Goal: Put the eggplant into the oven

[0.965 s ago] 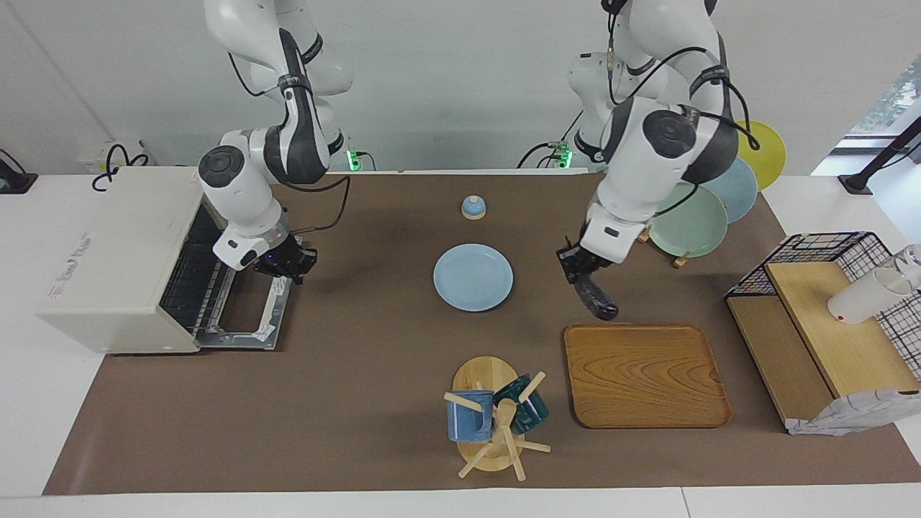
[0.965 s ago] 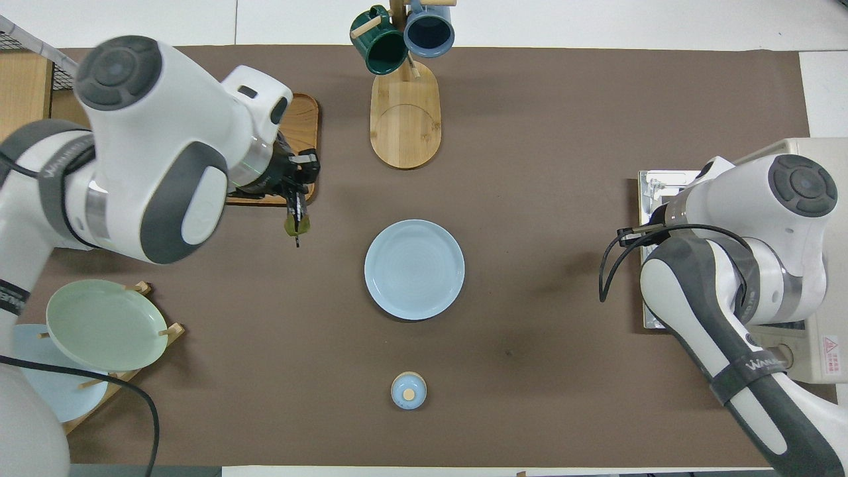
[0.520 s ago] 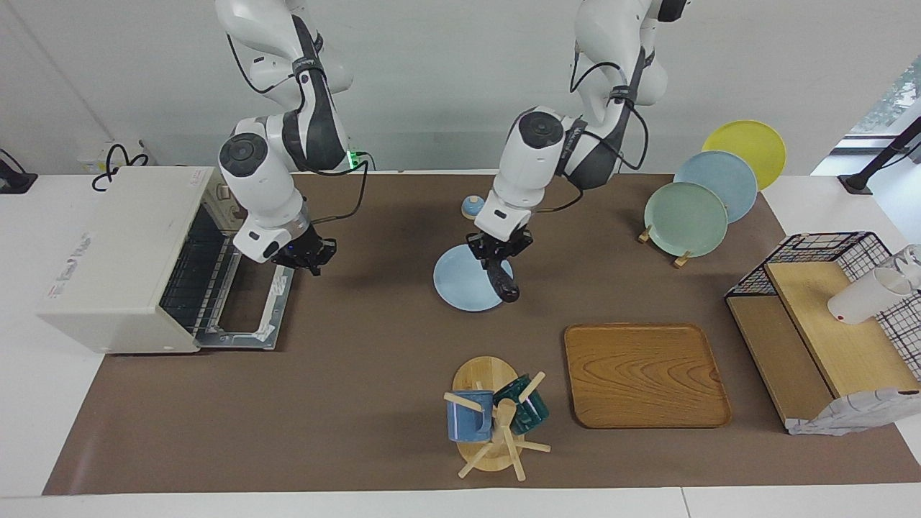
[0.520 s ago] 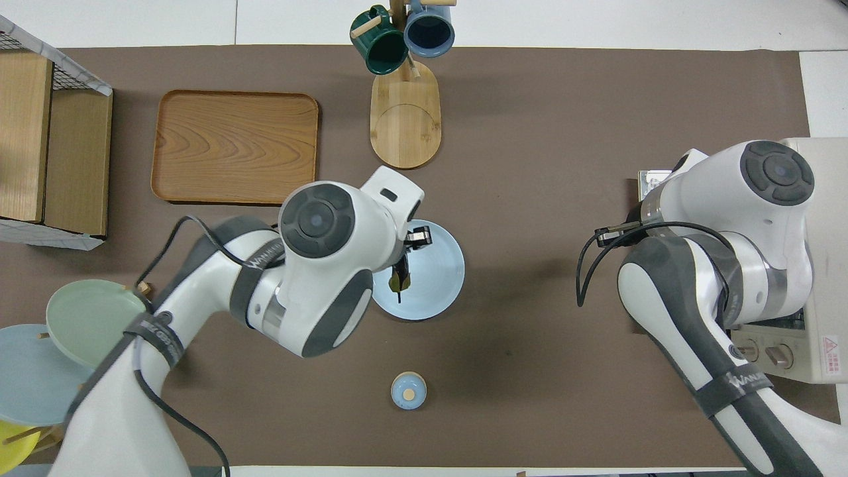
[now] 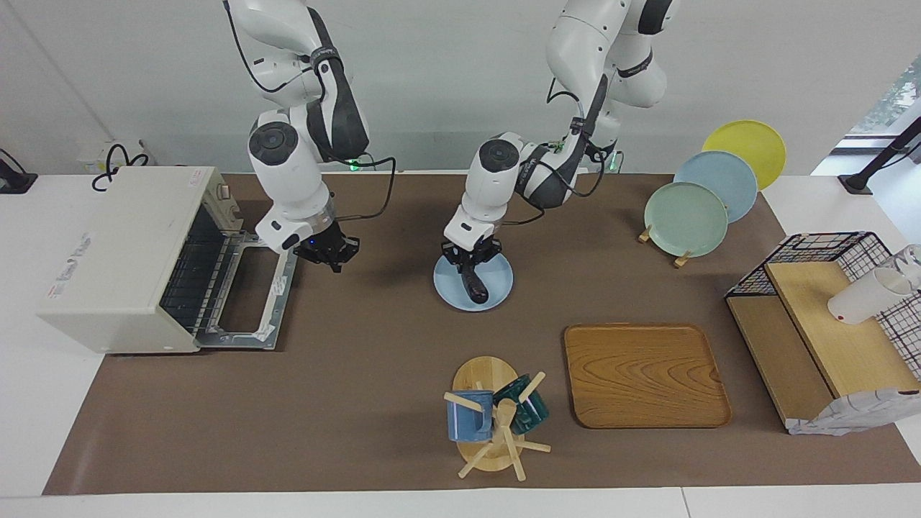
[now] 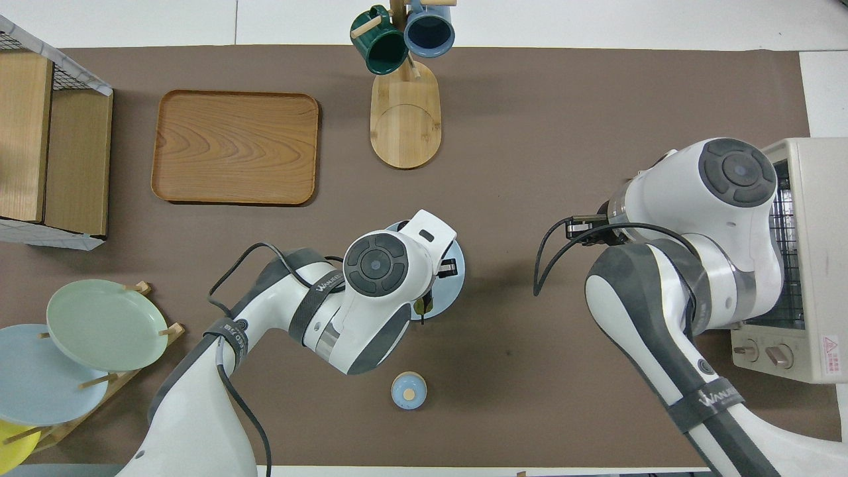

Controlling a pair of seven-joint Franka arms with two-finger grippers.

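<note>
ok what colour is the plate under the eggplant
Light blue plate, clearest in the facing view; the eggplant hangs over it from the left gripper.

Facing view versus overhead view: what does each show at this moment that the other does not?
Only the facing view shows the left hand shut on the eggplant, which hangs over the blue plate, and the oven's open door with the right hand over the mat beside it. Both views show the oven's control knobs; in the overhead view the left arm hides most of the eggplant. Both show the wooden tray and the mug stand.
</note>
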